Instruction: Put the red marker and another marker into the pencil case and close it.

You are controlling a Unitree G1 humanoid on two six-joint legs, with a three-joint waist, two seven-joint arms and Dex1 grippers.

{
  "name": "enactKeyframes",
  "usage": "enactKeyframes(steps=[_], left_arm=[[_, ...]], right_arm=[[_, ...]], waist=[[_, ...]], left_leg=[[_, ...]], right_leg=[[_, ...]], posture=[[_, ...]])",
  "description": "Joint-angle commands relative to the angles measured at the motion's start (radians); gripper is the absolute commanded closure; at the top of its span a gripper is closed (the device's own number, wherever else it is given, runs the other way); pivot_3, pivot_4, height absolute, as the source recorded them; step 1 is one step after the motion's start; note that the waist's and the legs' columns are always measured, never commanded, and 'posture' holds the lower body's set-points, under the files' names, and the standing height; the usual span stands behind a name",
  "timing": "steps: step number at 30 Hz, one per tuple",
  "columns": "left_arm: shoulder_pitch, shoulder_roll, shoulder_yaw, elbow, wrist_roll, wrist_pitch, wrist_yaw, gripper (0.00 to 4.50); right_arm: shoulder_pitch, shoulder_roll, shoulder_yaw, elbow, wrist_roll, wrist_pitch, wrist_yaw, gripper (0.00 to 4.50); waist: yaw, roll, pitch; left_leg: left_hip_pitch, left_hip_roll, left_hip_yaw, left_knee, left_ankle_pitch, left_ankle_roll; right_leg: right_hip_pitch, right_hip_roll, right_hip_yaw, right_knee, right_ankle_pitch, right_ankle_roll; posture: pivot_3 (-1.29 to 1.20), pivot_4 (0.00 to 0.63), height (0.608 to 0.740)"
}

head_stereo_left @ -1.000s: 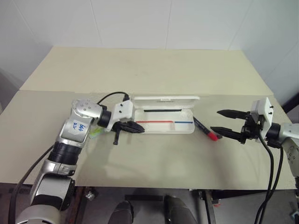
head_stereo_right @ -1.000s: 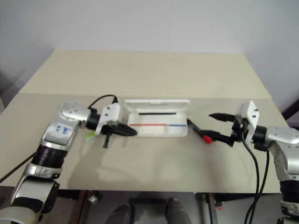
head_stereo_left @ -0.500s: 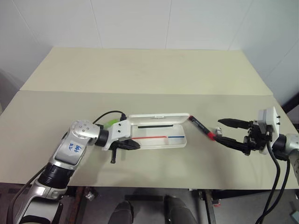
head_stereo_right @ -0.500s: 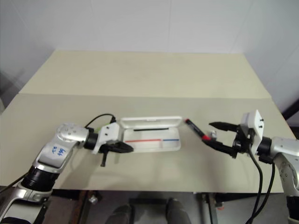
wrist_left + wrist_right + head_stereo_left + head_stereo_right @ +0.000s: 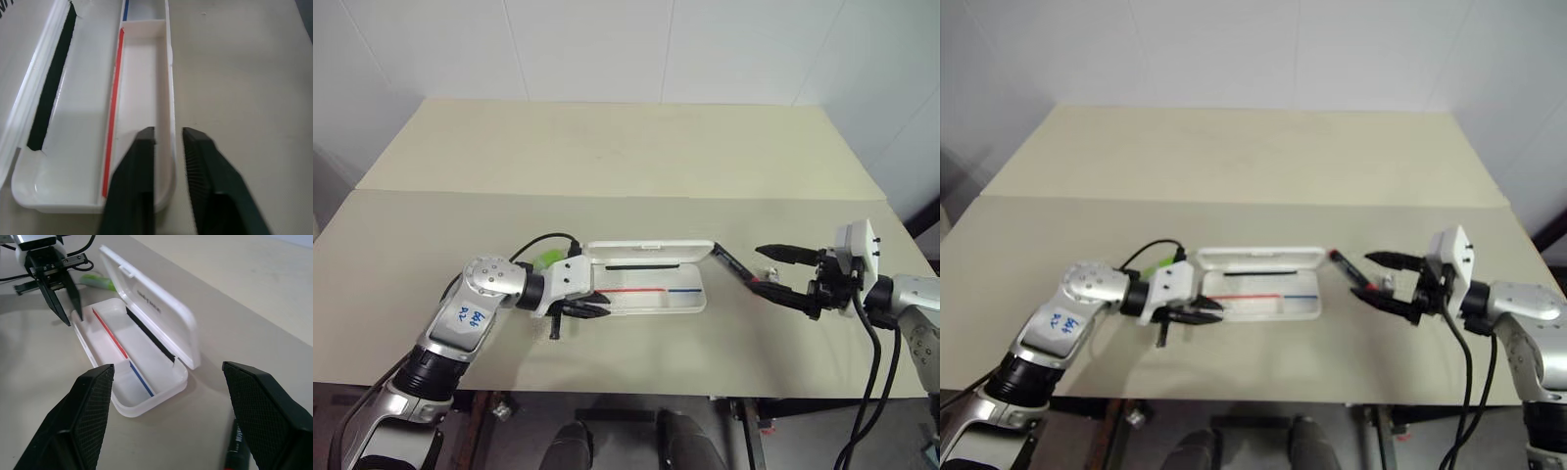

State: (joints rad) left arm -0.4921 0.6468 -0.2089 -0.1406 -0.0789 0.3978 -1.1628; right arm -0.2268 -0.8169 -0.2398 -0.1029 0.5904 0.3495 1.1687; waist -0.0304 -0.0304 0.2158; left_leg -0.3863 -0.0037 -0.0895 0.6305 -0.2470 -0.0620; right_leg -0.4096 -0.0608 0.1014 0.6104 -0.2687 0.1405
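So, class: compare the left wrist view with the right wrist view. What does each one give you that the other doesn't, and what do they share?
Left wrist view: the left gripper up close, fingers slightly parted either side of the pencil case near wall. Right wrist view: the green highlighter behind the lid, the red marker on the table, the right gripper wide open. Shared: the open, empty case with its red and blue lines.
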Motion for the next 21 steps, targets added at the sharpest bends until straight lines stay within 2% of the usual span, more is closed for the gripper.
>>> enactKeyframes(steps=[1,8,16,21], left_arm=[[-0.008,0.003,0.011,-0.048,-0.035,0.019,0.012,2.21],[0.0,0.001,0.022,-0.113,-0.081,0.063,0.029,0.01],[0.034,-0.011,0.094,-0.253,-0.227,0.197,0.092,0.01],[0.045,-0.007,0.162,-0.283,-0.299,0.235,0.136,0.01]], right_arm=[[-0.024,0.003,0.001,0.002,-0.003,-0.022,0.008,0.0],[-0.05,0.005,0.038,0.033,-0.034,-0.043,0.026,0.0],[-0.071,0.011,0.092,0.066,-0.091,-0.052,0.001,0.0],[-0.136,0.071,0.134,0.124,-0.164,-0.089,-0.073,0.0]], waist=[[-0.001,0.0,0.0],[-0.001,0.0,0.0],[-0.002,0.0,0.0],[-0.006,0.0,0.0]], left_leg=[[0.0,0.0,0.0,0.0,0.0,0.0],[0.0,0.0,0.0,0.0,0.0,0.0],[0.0,0.0,0.0,0.0,0.0,0.0],[0.0,0.0,0.0,0.001,0.0,0.0]], right_leg=[[0.0,0.0,0.0,0.0,0.0,0.0],[0.0,0.0,0.0,0.0,0.0,0.0],[0.0,0.0,0.0,0.0,0.0,0.0],[0.0,0.0,0.0,0.0,-0.001,-0.002]], posture=[[0.0,0.15,0.74],[0.0,0.15,0.74],[0.0,0.15,0.74],[0.0,0.15,0.74]])
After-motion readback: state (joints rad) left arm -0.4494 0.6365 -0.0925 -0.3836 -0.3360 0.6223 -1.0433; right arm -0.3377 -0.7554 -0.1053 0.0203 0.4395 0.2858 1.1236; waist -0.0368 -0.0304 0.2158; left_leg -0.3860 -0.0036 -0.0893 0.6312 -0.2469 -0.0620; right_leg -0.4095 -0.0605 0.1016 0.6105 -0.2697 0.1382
